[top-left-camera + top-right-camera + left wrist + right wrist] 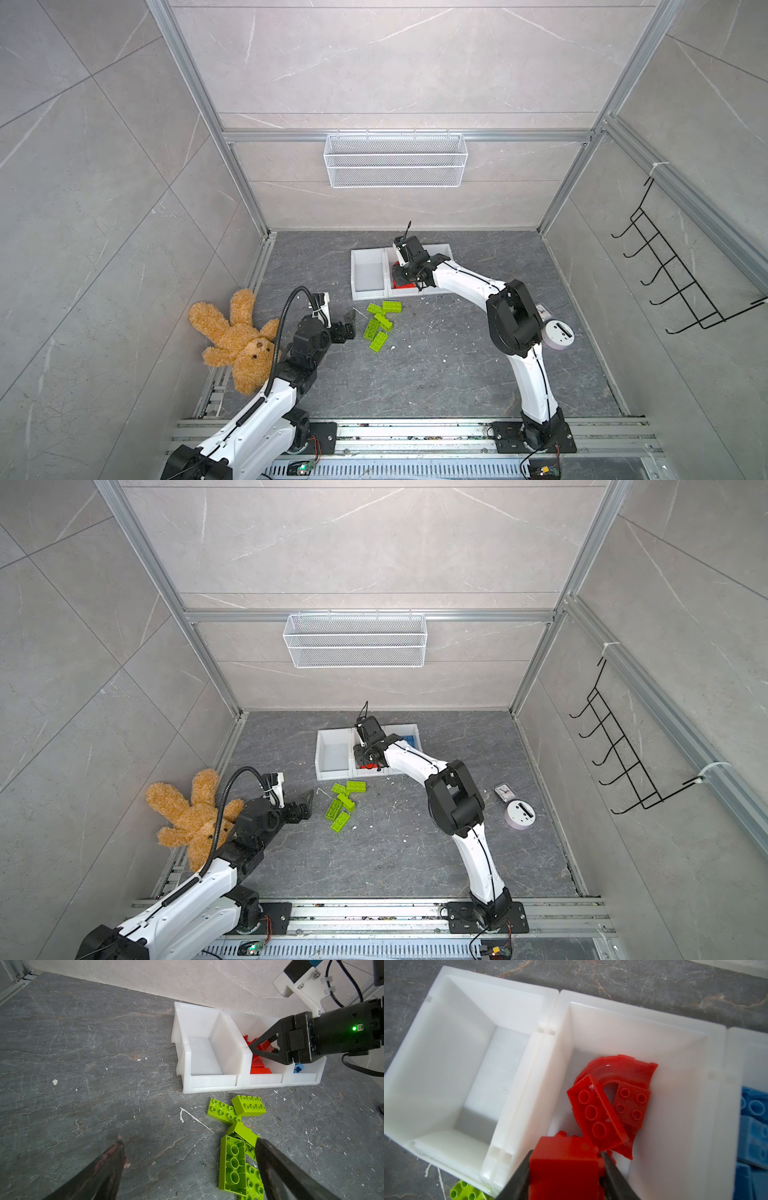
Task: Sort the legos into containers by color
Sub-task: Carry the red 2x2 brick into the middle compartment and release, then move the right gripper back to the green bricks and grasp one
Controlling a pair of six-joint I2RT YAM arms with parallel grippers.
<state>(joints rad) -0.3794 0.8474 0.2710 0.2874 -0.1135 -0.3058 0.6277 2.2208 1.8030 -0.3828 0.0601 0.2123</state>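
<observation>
Pale grey, marble-veined wall tiles [395,62] enclose a work cell framed by aluminium posts [240,174]. A white wire basket [395,160] hangs at 12 o'clock and a black wire hook rack [673,266] at 3 o'clock. The dark, veined stone floor [436,374] is flecked white. An aluminium rail [415,432] runs along 6 o'clock.

Left arm [249,419], right arm [525,374]: white link shells, black joint housings. Left arm: black corrugated hose [283,320] running to wrist. Right arm: thin black cable [542,382] along white links. Black base plates [505,440], screws visible. Thin red wires [318,450] at left base. Wrist camera bracket [303,987]: white, screws, zip ties. Green LED [354,1028] on right wrist housing. Right gripper [254,1046]: black, triangular open-frame finger. Left gripper [189,1141]: dark tapered fingers [99,1172], reddish scuffs.
</observation>
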